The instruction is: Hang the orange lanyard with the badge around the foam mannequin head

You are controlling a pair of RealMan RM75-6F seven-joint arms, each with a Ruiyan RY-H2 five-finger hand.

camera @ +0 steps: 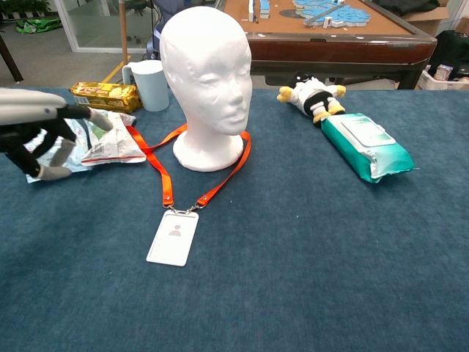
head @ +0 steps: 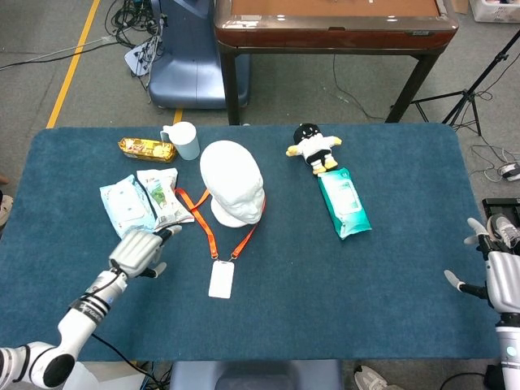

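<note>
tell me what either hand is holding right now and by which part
Nothing is held. The left hand hangs with fingers apart, clear of the orange lanyard. The right hand is open at the table's edge.

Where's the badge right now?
In the chest view the badge lies flat on the blue table, left of centre, just in front of the foam mannequin head, clipped to the orange lanyard.

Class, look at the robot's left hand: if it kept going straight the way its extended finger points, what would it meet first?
The left hand points up and to the right, so it would probably meet the green-printed wipes packet first, with the orange lanyard just beyond. Height above the table is unclear.
</note>
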